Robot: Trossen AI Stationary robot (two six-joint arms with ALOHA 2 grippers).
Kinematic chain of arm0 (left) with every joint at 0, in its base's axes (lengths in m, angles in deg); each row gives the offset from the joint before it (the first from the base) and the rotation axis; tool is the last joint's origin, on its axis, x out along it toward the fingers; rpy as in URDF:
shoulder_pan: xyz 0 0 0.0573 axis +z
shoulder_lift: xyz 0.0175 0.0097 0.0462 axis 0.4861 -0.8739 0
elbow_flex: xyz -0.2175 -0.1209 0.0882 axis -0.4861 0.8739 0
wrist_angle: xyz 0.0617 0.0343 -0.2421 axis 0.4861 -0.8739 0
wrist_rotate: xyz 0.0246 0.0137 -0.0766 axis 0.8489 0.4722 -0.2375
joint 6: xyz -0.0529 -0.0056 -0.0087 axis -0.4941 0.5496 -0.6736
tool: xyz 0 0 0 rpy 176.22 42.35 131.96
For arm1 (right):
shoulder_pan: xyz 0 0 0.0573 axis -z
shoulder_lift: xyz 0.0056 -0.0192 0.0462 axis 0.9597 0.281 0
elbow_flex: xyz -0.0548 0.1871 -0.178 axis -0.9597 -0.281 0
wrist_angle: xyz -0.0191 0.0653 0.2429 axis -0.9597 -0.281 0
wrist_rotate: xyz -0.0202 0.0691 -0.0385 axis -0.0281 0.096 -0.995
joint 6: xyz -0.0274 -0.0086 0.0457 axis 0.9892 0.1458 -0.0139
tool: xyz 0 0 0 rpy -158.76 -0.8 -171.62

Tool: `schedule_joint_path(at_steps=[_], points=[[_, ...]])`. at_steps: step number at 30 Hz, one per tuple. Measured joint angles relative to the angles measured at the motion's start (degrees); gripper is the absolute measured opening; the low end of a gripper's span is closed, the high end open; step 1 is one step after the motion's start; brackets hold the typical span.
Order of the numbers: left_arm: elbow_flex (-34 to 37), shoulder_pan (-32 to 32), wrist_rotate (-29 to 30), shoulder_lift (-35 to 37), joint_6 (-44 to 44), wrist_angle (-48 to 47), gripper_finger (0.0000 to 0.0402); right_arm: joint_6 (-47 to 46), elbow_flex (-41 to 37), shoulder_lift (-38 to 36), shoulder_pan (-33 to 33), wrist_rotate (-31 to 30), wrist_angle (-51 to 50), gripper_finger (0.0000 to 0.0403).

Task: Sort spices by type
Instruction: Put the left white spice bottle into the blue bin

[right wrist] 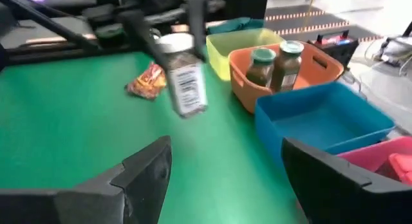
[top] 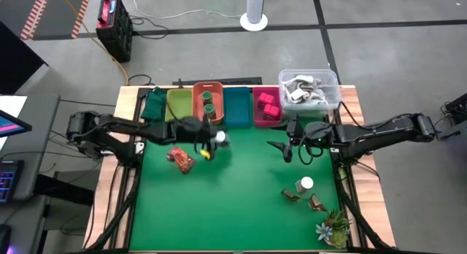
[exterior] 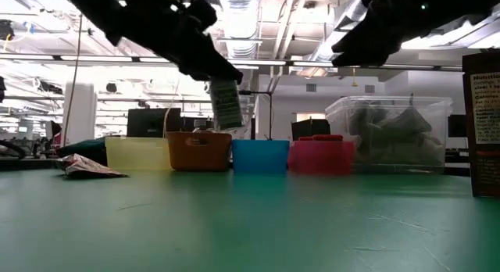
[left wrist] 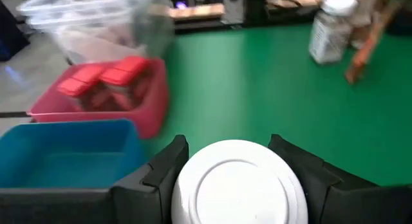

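Note:
My left gripper (top: 213,139) hangs over the green mat in front of the orange bin (top: 208,101), shut on a white-capped round jar (right wrist: 185,82). The jar's cap (left wrist: 238,185) fills the space between the fingers in the left wrist view. Two little green jars (right wrist: 273,64) stand in the orange bin. Pink blocks (left wrist: 103,79) lie in the pink bin (top: 266,108). A crinkly sachet (top: 181,159) lies on the mat near the left gripper. Another white-capped jar (top: 305,185) and brown sachets (top: 293,196) sit at the near right. My right gripper (top: 295,150) stands open above the mat, holding nothing. My left gripper pinches the jar by its capped top end (right wrist: 174,44) between its two fingers, one on each side of the cap. The fingers come from the table's left, slanting a little downward. The jar's labelled body (exterior: 226,102) hangs tilted below them, lifted clear of the mat.
A yellow bin (top: 179,104), a blue bin (top: 237,108) and a clear open tub (top: 309,90) line the far edge with the others. A dark green cloth (top: 153,104) lies at the row's left end. A small spiky plant (top: 332,226) stands at the near right corner.

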Motion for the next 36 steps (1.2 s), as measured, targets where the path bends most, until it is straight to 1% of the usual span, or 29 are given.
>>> schedule_joint_path(at_steps=[3, 6, 9, 13, 18, 23, 27, 31, 36], points=[[-2.3, 5.2, -5.0, -1.4, 0.1, 0.3, 0.0185, 1.7, 0.0, -2.3, 0.2, 0.0, -0.4, 0.0317], [-6.2, 8.3, -7.6, -4.1, 1.9, 0.2, 0.0185, 4.2, 0.0, -3.4, 0.3, 0.0, -0.1, 0.0317], [-11.4, 10.8, -8.0, -7.5, 4.8, -2.2, 0.0185, 6.0, 0.0, -3.7, 0.3, 0.0, 0.6, 0.0317], [-18.8, 14.5, -7.9, -13.1, 6.1, -6.0, 0.0185, 5.7, 0.0, -3.6, 0.3, 0.2, -0.2, 0.0317], [-26.6, 19.7, -7.8, -20.3, 7.1, -6.9, 0.0185, 5.9, 0.0, -3.1, 0.9, 0.4, 1.3, 0.0317], [-32.3, 24.5, -8.3, -26.3, 7.3, -7.7, 0.0185, 6.8, 1.6, -3.7, 3.5, 0.4, 0.9, 0.0317], [-36.2, 26.4, -9.7, -30.7, 7.2, -10.3, 0.0185, 7.3, 1.6, -3.7, 4.5, 0.4, 1.5, 0.0317], [-38.8, 26.7, -11.1, -34.9, 6.5, -12.1, 0.0185, 7.2, 1.6, -2.7, 4.2, 0.4, 0.6, 0.0317], [-39.6, 26.9, -10.9, -36.2, 4.4, -13.3, 0.0185, 6.2, 1.6, -3.4, 4.2, 0.4, -1.8, 0.0317]])
